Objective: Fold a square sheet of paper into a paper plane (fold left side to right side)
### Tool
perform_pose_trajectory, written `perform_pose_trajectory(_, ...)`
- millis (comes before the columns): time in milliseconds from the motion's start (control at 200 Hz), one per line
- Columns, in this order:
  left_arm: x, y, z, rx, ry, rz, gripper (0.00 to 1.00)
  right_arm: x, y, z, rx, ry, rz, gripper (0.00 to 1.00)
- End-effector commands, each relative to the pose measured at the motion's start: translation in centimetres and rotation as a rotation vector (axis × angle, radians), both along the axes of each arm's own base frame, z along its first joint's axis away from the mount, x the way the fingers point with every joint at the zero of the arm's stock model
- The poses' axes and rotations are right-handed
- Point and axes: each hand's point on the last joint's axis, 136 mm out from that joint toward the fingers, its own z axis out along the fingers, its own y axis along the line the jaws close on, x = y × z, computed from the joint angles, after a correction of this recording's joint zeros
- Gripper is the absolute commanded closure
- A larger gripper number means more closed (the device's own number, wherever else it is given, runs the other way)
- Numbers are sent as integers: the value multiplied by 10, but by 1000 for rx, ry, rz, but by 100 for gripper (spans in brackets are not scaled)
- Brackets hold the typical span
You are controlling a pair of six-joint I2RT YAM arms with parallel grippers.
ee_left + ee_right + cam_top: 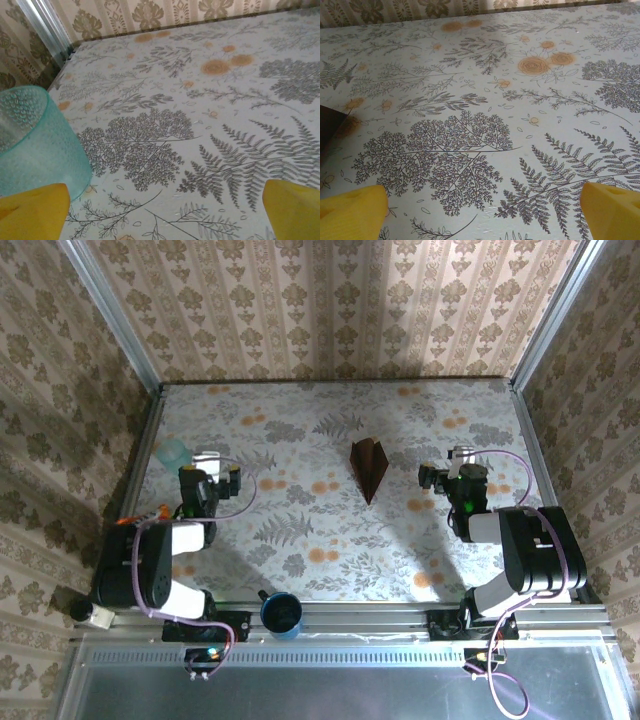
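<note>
The square sheet of paper lies folded as a dark reddish-brown paper plane in the middle of the table, with its point toward the near edge. A dark corner of the paper plane shows at the left edge of the right wrist view. My left gripper hangs open well to its left, its yellow fingertips wide apart over bare tablecloth. To the plane's right my right gripper is also open, nothing between its fingertips. Neither gripper touches the paper.
A translucent teal cup stands at the far left, close beside my left gripper, and looms at the left of the left wrist view as the teal cup. A blue cup sits on the near rail between the arm bases. Walls enclose the floral table.
</note>
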Motion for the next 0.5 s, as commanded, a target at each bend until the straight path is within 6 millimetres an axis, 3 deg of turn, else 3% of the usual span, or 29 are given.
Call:
perform_pose_trajectory(0,-1,7,5,-4,-97,14,0,9,-2,14,-35,-46,-13,0)
perform_pose_trajectory(185,14,17,-1,-66,-1,27,0,9,-3,14,-36,-44,-17,0)
perform_pose_trajectory(495,14,14,-1,-51,-5,13,0,9,-2,14,-42,-45,-15,0)
